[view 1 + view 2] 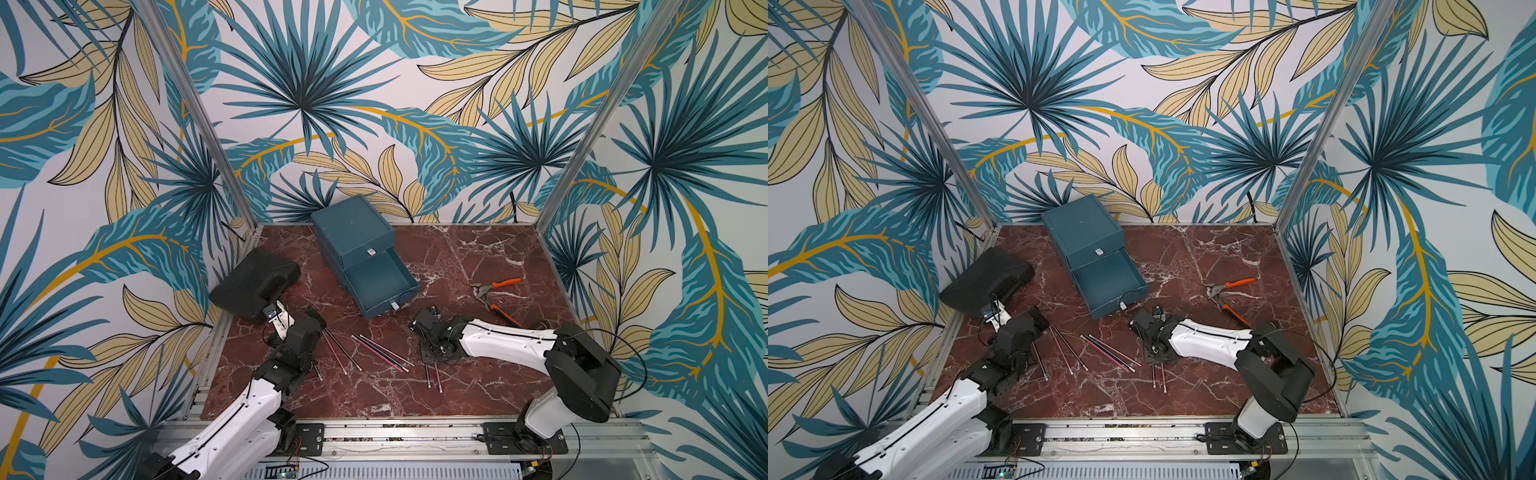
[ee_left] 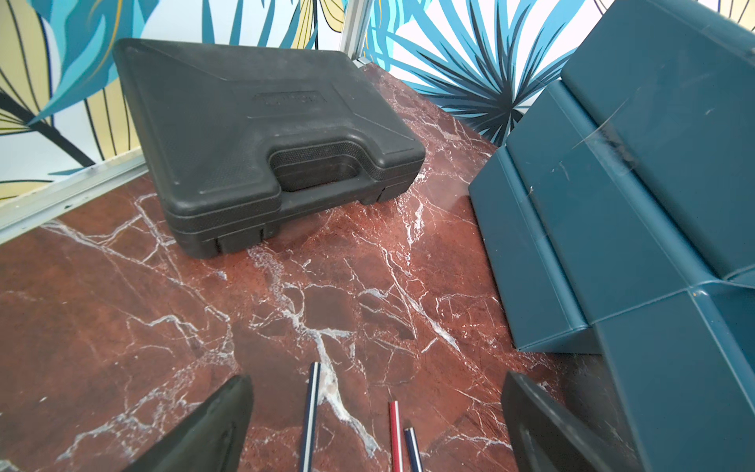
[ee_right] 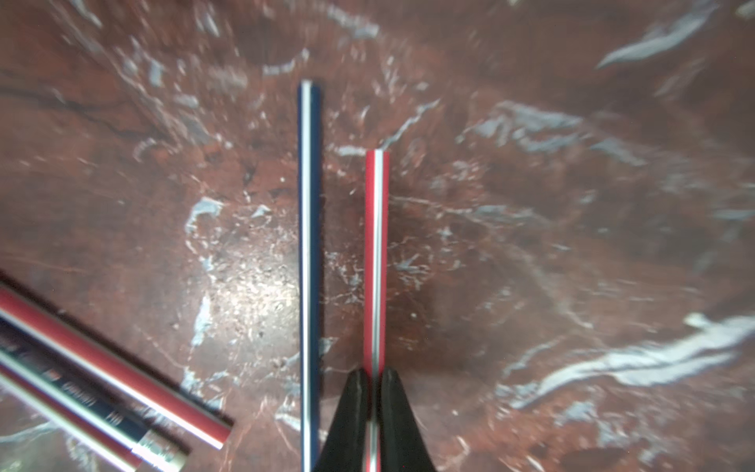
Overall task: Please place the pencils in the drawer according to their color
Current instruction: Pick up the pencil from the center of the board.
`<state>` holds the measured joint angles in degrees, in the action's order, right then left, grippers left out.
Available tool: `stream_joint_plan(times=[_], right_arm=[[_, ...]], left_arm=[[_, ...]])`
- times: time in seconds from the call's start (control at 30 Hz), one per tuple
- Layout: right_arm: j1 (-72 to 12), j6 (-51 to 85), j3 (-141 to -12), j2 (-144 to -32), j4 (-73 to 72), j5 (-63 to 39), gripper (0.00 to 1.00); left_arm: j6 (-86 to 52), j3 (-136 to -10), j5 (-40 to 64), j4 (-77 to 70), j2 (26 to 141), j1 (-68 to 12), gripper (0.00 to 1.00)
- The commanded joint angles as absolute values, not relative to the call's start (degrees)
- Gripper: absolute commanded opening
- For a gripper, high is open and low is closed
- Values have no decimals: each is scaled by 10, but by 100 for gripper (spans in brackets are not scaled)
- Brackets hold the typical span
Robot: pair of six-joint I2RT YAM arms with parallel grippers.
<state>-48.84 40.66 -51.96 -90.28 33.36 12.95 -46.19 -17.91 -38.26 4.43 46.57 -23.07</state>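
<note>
Several red and dark pencils (image 1: 382, 353) lie on the marble table in front of the teal drawer (image 1: 353, 232), where one compartment (image 1: 380, 282) is pulled out and looks bare inside. My right gripper (image 3: 372, 378) is shut on a red pencil (image 3: 376, 245), low over the table; a dark pencil (image 3: 308, 245) lies parallel beside it. In both top views that gripper (image 1: 432, 357) (image 1: 1154, 353) sits over this pair. My left gripper (image 2: 376, 408) (image 1: 312, 319) stands open above the tips of three pencils (image 2: 310, 408), holding nothing.
A flat black case (image 1: 253, 282) (image 2: 245, 143) lies at the back left, close to the left gripper. Orange-handled pliers (image 1: 496, 297) lie at the right, behind the right arm. The chest's side (image 2: 613, 245) is near the left gripper.
</note>
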Motion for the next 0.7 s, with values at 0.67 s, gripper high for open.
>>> stream_joint_plan(times=[0.67], right_arm=[[-429,392,-720,-855,207,98,0]], left_arm=[[-374,-174,-369,-50,475,-229,100]])
